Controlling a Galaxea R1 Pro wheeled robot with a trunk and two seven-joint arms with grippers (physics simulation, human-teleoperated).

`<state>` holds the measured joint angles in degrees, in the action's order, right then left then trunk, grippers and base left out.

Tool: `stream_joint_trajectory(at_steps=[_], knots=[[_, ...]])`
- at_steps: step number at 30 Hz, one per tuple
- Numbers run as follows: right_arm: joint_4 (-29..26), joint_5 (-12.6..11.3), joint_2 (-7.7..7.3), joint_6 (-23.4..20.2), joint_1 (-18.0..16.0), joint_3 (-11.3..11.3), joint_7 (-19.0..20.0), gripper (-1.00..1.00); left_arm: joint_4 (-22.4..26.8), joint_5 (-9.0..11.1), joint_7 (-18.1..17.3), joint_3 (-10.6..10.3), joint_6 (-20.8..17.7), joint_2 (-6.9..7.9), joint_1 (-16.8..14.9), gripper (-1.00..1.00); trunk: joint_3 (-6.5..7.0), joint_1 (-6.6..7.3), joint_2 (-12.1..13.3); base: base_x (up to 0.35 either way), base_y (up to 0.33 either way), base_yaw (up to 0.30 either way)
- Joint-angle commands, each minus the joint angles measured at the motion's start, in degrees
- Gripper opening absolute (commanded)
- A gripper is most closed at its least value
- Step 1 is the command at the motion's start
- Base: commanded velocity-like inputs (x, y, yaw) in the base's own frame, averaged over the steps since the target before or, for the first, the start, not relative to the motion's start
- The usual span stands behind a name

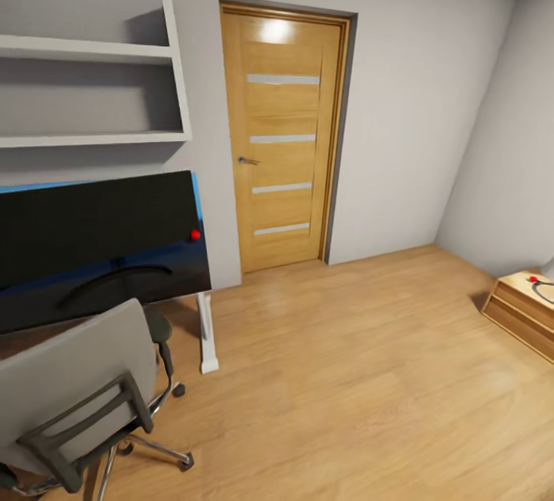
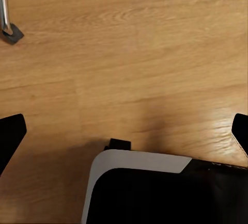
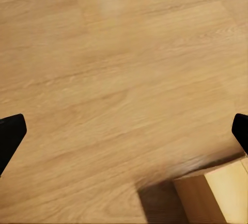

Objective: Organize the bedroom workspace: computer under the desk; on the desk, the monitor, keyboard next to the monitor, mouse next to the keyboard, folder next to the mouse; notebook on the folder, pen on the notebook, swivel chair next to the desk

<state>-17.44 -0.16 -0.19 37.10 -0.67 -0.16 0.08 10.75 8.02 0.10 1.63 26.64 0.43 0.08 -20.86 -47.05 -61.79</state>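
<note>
- While the robot stands on the wood floor (image 1: 346, 378) with nothing held, the swivel chair (image 1: 73, 393) is the task's thing closest to it, low at the head view's left, so it lies on the left arm's side.
- The chair shows its grey back toward the camera, with a black armrest (image 1: 73, 435) below it and chrome legs on castors beneath.
- Just beyond the chair stands the surface (image 1: 185, 297), its white leg (image 1: 206, 332) touching the floor beside the chair's base.
- On the surface above the chair the monitor (image 1: 100, 243) stands upright, its wide black face running along the wall with a red dot at its lower corner nearest the door (image 1: 285, 135).
- In the left wrist view the left hand (image 2: 124, 131) points down at the floor, its dark fingertips (image 2: 10, 133) spread wide apart with nothing between them; a chair castor (image 2: 11, 33) sits beyond them.
- In the right wrist view the right hand (image 3: 124, 131) is likewise spread and empty above bare floor, with the corner of a light-wood box (image 3: 217, 193) close by.
- Far from the chair, across the open floor, a low light-wood cabinet (image 1: 523, 308) sits against the other wall with a small dark item on top, too small to name.
- The chair's seat is hidden behind its back, so whether the folder lies there cannot be told; a fair judgement is that the robot must turn toward the chair, and that the left arm is the nearer one.
</note>
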Motion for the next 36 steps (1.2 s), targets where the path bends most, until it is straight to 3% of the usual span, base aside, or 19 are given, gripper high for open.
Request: stream_joint_trajectory(at_steps=[1, 23, 36], knots=[[0.0, 0.0, -0.02, 0.2, 0.0, 0.0, 0.0, 1.0, 0.1, 0.1, 0.0, 0.1, 0.1, 0.0, 0.0, 1.0, -0.05, -0.04, 0.0, 0.33, 0.0, 0.0], [0.0, 0.0, -0.16, 0.2, 0.0, 0.0, 0.0, 1.0, 0.1, 0.1, 0.0, 0.1, 0.1, 0.0, 0.0, 1.0, 0.08, -0.04, 0.0, 0.324, 0.001, -0.031], [1.0, 0.0, -0.16, 0.2, 0.0, -0.1, 0.0, 1.0, 0.1, 0.1, 0.0, 0.1, 0.1, -0.05, 0.0, 1.0, 0.11, -0.04, 0.0, 0.323, 0.115, -0.013]])
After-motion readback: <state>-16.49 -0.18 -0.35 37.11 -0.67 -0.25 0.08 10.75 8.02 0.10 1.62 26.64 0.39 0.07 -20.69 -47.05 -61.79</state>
